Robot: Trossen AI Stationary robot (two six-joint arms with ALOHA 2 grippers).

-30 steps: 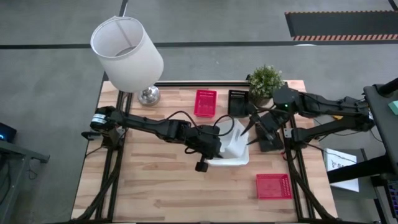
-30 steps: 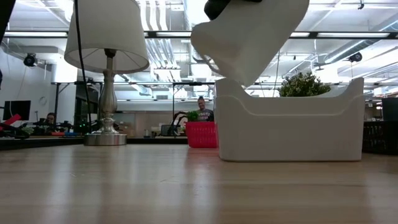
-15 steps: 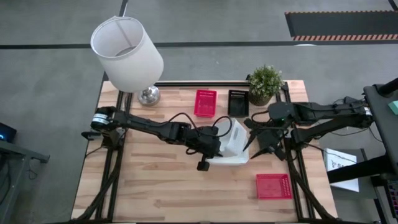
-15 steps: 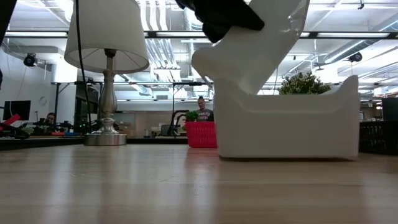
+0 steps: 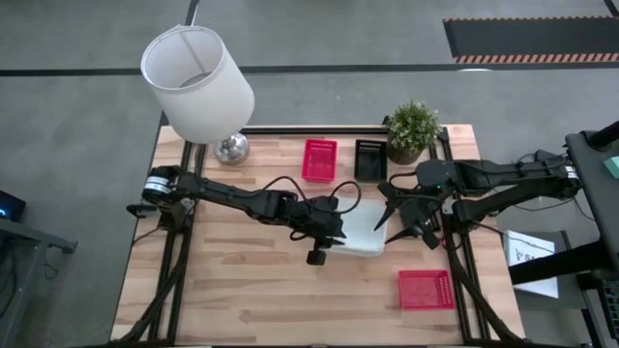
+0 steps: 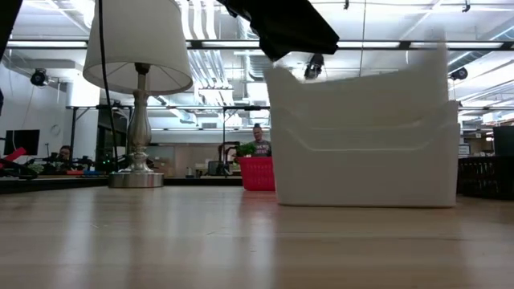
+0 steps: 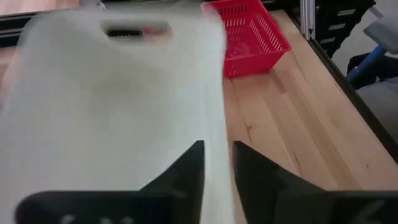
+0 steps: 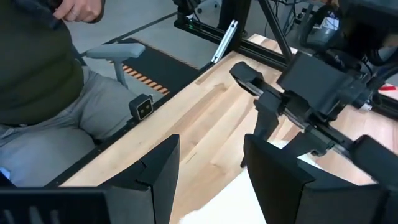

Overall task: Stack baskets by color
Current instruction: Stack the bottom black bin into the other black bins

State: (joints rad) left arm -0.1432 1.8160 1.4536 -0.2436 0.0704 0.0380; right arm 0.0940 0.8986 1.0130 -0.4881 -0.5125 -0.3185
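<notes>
Two white baskets sit partly nested at the table's middle: the upper one (image 6: 353,100) is still dropping, its right end higher, into the lower one (image 6: 361,172), which rests on its bottom. My left gripper (image 7: 217,168) is at the stack's left end (image 5: 338,227), its fingers a little apart with the upper basket's rim between them. My right gripper (image 5: 382,208) hangs open just right of the stack, holding nothing. A red basket (image 5: 319,159) and a black basket (image 5: 370,159) stand at the far edge. Another red basket (image 5: 426,288) stands near right. My left gripper has the upper white basket's rim (image 7: 225,134) in the gap between its fingers, which slant down from the table's left. Whether the fingers touch the rim, I cannot tell; the basket shows blurred and is still tilted over the lower one.
A lamp with a white shade (image 5: 198,82) stands at the far left corner, and a potted plant (image 5: 413,126) at the far right. Bare wood lies along the near edge and the left half. A seated person (image 8: 43,93) shows beyond the table.
The upper white basket, tilted with its right end raised a second ago, has come down most of the way into the lower white basket. My left gripper has sunk with it. My right gripper has moved a little sideways and down.
</notes>
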